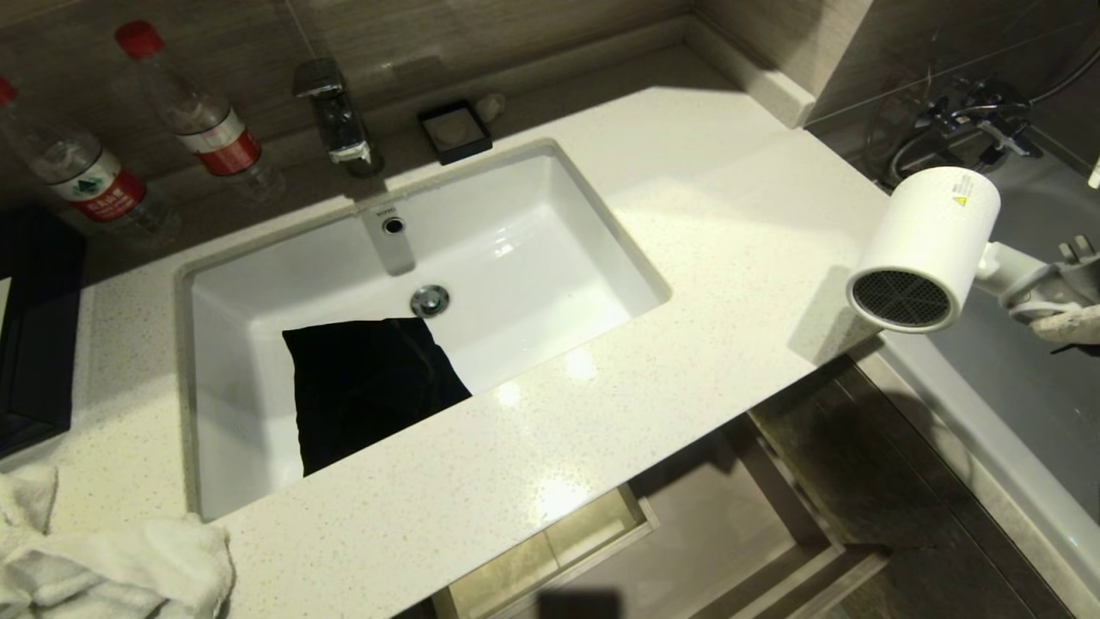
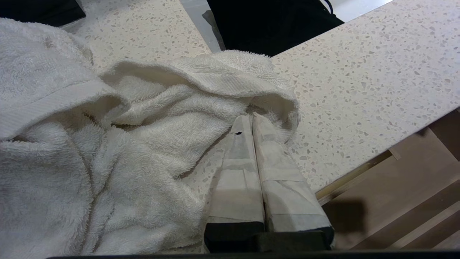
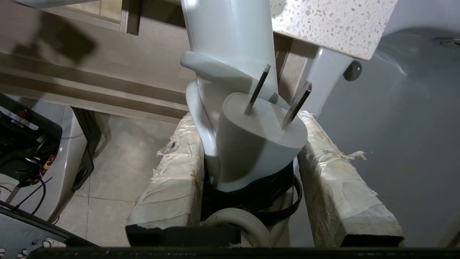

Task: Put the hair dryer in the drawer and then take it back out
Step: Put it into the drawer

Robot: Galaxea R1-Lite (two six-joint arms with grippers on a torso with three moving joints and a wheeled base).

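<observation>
The white hair dryer hangs in the air off the counter's right end, over the bathtub, with its dark mesh grille facing the drawer side. My right gripper is shut on its handle at the picture's right edge. In the right wrist view the taped fingers clamp the handle together with the wound cord and the two-pin plug. The light-brown drawer stands pulled out below the counter's front edge, lower than the dryer and to its left. My left gripper is shut and empty above the counter.
The speckled counter holds a white sink with a black cloth in it. Two water bottles and a tap stand at the back. A white towel lies near my left gripper. The bathtub lies on the right.
</observation>
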